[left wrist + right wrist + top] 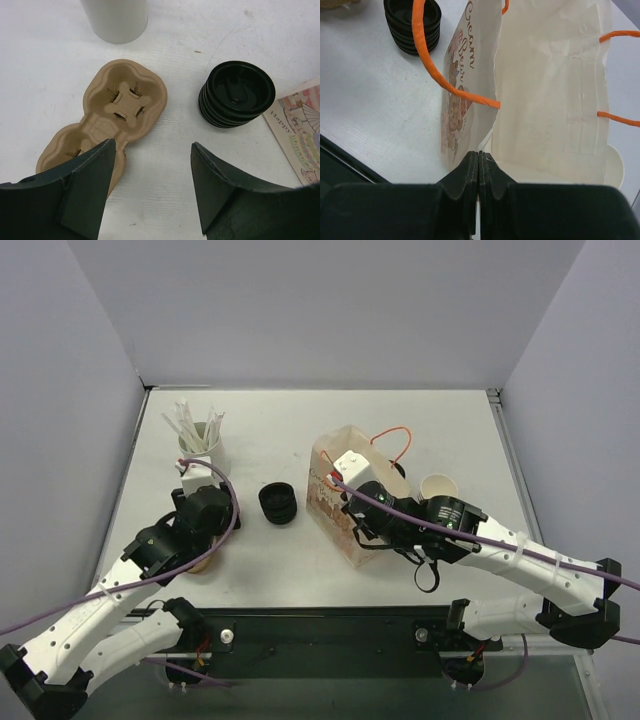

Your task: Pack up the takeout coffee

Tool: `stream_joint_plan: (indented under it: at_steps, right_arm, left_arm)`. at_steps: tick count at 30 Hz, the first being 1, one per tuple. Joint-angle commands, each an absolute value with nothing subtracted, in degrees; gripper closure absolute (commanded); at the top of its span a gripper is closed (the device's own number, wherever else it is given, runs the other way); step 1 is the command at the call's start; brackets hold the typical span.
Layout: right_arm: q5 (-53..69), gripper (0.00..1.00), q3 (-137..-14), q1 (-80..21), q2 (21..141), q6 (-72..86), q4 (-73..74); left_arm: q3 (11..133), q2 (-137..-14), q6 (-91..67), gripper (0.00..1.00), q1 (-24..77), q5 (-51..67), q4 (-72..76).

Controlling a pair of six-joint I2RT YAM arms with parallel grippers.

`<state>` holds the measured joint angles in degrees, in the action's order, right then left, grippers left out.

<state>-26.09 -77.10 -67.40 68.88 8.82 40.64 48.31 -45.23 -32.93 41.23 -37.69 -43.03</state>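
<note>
Right fingers (470,172) clenched on rim of paper bag (550,75), left fingers (87,175) held spread above cup carrier (125,100), stacked black lids (237,95) beside it on worktop (175,165).

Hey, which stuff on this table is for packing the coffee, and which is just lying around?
Job: paper bag, pinched by right gripper; cup carrier, beneath open left gripper. Lidded coffee itself not visible.
Lying about: black lid stack; straw holder; lidless cup.

Carrier (125,102) near end hidden behind left jaws; bag (300,135) cropped at edge.
</note>
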Motion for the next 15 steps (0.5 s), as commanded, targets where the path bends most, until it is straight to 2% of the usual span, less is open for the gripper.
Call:
stream_joint_plan:
  at_steps: [1,7,15]
  right_arm:
    - [-24.53,1.00,-75.06,-68.20,65.83,7.21,43.15]
    - [-21.62,1.00,-73.13,-69.87,63.46,4.93,43.42]
    - [-18.37,1.00,-71.19,-73.39,60.82,2.20,42.80]
  left_arm:
    - [50.97,-46.23,-38.75,0.29,38.42,-37.53,-46.22]
    - [51.42,-48.25,-42.45,0.30,32.10,-34.55,-47.90]
    - [47.82,-50.89,-45.00,0.30,20.84,-24.17,-45.53]
